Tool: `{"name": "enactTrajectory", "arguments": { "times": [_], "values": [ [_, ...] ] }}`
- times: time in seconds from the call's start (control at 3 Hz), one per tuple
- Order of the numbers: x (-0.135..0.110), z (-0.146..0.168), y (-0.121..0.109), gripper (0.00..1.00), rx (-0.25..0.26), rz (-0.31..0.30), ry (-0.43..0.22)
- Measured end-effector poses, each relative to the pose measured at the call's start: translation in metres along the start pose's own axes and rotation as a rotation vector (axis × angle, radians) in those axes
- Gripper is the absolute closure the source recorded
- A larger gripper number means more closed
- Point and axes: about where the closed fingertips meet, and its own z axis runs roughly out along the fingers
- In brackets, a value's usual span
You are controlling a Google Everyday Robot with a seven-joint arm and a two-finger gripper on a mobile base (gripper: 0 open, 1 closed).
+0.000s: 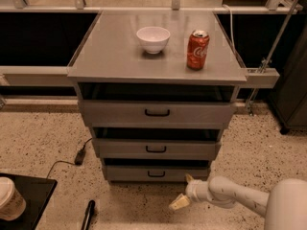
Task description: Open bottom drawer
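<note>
The bottom drawer (129, 173) is the lowest and narrowest of three grey fronts on the cabinet, with a small black loop handle (156, 174) at its middle. It stands only slightly out from the cabinet. My gripper (183, 190) hovers low over the floor just in front of the drawer's right end, to the right of and below the handle. It is open, with one cream fingertip (188, 178) near the drawer's lower edge and the other (179, 203) pointing down-left. It holds nothing.
On the cabinet top (110, 56) stand a white bowl (153, 39) and a red soda can (197, 50). A black cable and plug (79, 155) lie on the floor at the left. A paper cup (10, 199) sits on a black tray at the bottom left, with a dark stick (88, 215) beside it.
</note>
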Motion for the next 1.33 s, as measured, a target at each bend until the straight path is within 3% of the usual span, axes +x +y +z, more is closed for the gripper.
{"name": "enactTrajectory", "arguments": {
  "times": [0.33,1.0,1.33],
  "values": [
    [-0.008,0.026,-0.041,0.00,0.073,-0.022,0.019],
    [-0.012,0.034,-0.049,0.00,0.095,-0.030,0.015],
    [-0.007,0.059,-0.065,0.00,0.159,-0.054,0.057]
  ]
}}
